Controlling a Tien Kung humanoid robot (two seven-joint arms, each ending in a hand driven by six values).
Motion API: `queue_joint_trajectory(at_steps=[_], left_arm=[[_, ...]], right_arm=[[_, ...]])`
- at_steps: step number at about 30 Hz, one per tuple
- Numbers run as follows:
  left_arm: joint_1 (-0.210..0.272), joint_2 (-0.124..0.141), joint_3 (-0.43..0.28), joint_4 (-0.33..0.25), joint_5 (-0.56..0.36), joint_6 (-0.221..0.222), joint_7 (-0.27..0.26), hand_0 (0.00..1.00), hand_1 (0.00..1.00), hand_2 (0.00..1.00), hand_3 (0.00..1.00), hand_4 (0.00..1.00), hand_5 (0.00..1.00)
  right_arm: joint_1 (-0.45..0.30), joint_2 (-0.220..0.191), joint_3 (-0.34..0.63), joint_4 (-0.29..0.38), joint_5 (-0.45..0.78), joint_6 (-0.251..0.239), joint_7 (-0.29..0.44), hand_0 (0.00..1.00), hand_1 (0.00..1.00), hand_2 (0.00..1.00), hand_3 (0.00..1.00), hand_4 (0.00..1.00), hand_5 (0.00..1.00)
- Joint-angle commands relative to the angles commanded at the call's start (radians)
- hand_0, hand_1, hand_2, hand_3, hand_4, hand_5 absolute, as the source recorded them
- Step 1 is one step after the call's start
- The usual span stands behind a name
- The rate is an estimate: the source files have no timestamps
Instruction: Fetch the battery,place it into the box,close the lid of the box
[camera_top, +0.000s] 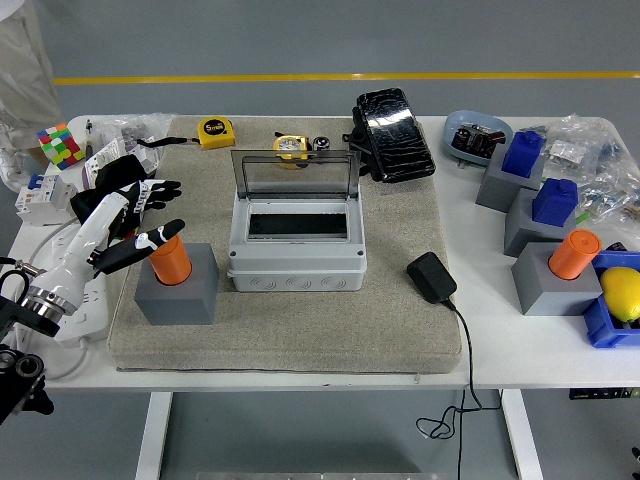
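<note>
The fetch step is in hand: the left hand (135, 215), fingers spread, reaches the orange battery (170, 260) standing in its grey holder left of the box (297, 245) (lid up). Next, it must close around the battery.

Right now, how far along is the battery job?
Done: the box lid stands open, and the box looks empty. In hand: the left hand is at the orange battery in its grey holder, thumb touching its top, not gripping. Left: lift it, put it in the box, close the lid. The right arm is out of view.
</note>
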Motion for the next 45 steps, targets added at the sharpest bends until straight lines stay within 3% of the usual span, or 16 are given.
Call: queue_joint_trajectory(at_steps=[1,2,8,9,13,14,20,21,26,27,32,33,38,39,44,45], left_arm=[[0.000,-0.001,0.004,0.002,0.006,0.003,-0.002,0.712,0.804,0.855,0.857,0.998,0.637],[0.001,-0.001,0.006,0.004,0.010,0.006,-0.004,0.708,0.812,0.863,0.847,0.998,0.539],[-0.001,-0.008,0.034,0.015,0.025,0.024,-0.020,0.708,0.812,0.863,0.847,0.998,0.539],[-0.003,-0.011,0.039,0.021,0.026,0.032,-0.024,0.694,0.801,0.859,0.837,0.998,0.476],[-0.009,-0.020,0.055,0.038,0.022,0.053,-0.035,0.694,0.801,0.859,0.837,0.998,0.476],[-0.012,-0.025,0.058,0.045,0.016,0.059,-0.039,0.670,0.748,0.815,0.811,0.998,0.260],[-0.022,-0.038,0.071,0.070,-0.018,0.071,-0.055,0.670,0.748,0.815,0.811,0.998,0.260],[-0.023,-0.039,0.074,0.072,-0.026,0.072,-0.058,0.551,0.638,0.711,0.758,0.998,0.082],[-0.027,-0.046,0.087,0.085,-0.087,0.082,-0.090,0.551,0.638,0.711,0.758,0.998,0.082],[-0.028,-0.047,0.088,0.087,-0.095,0.082,-0.092,0.522,0.567,0.616,0.702,0.998,0.002],[-0.034,-0.050,0.098,0.097,-0.138,0.083,-0.115,0.522,0.567,0.616,0.702,0.998,0.002],[-0.035,-0.051,0.100,0.100,-0.146,0.084,-0.120,0.498,0.476,0.498,0.640,0.998,0.002],[-0.040,-0.054,0.115,0.113,-0.193,0.082,-0.137,0.498,0.476,0.498,0.640,0.998,0.002],[-0.041,-0.055,0.118,0.115,-0.199,0.083,-0.140,0.420,0.417,0.452,0.571,0.998,0.002],[-0.046,-0.063,0.129,0.122,-0.238,0.091,-0.159,0.420,0.417,0.452,0.571,0.998,0.002],[-0.047,-0.063,0.132,0.122,-0.244,0.092,-0.162,0.263,0.336,0.401,0.529,0.998,0.002]], right_arm=[[0.000,0.000,0.001,0.000,-0.001,0.000,0.000,0.634,0.668,0.665,0.548,0.966,0.469],[0.000,0.001,0.002,0.001,-0.001,0.000,0.000,0.634,0.668,0.665,0.549,0.967,0.470],[-0.002,0.004,0.008,0.001,-0.003,-0.001,0.002,0.634,0.668,0.665,0.549,0.967,0.470],[-0.002,0.005,0.009,0.001,-0.003,-0.001,0.002,0.634,0.669,0.665,0.548,0.967,0.469],[-0.003,0.006,0.011,0.001,-0.003,-0.001,0.002,0.634,0.669,0.665,0.548,0.967,0.469],[-0.004,0.006,0.012,0.001,-0.004,-0.001,0.001,0.634,0.668,0.665,0.548,0.967,0.469],[-0.004,0.007,0.012,0.002,-0.004,-0.002,0.001,0.634,0.668,0.665,0.548,0.967,0.469],[-0.004,0.007,0.012,0.002,-0.004,-0.002,0.000,0.634,0.668,0.665,0.548,0.967,0.469],[-0.004,0.008,0.010,0.001,-0.002,-0.001,0.000,0.634,0.668,0.665,0.548,0.967,0.469],[-0.004,0.008,0.010,0.001,-0.001,-0.001,0.000,0.634,0.668,0.665,0.548,0.966,0.470],[-0.003,0.009,0.010,0.001,0.001,-0.001,0.000,0.634,0.668,0.665,0.548,0.966,0.470],[-0.002,0.009,0.011,0.001,0.001,-0.001,0.000,0.634,0.668,0.665,0.548,0.966,0.470],[-0.001,0.010,0.010,0.002,0.002,-0.002,0.001,0.634,0.668,0.665,0.548,0.966,0.470],[-0.001,0.010,0.010,0.002,0.002,-0.002,0.001,0.633,0.668,0.665,0.549,0.967,0.468],[-0.002,0.011,0.009,0.002,0.004,-0.002,0.001,0.633,0.668,0.665,0.549,0.967,0.468],[-0.002,0.011,0.009,0.002,0.004,-0.001,0.001,0.633,0.668,0.665,0.549,0.967,0.469]])
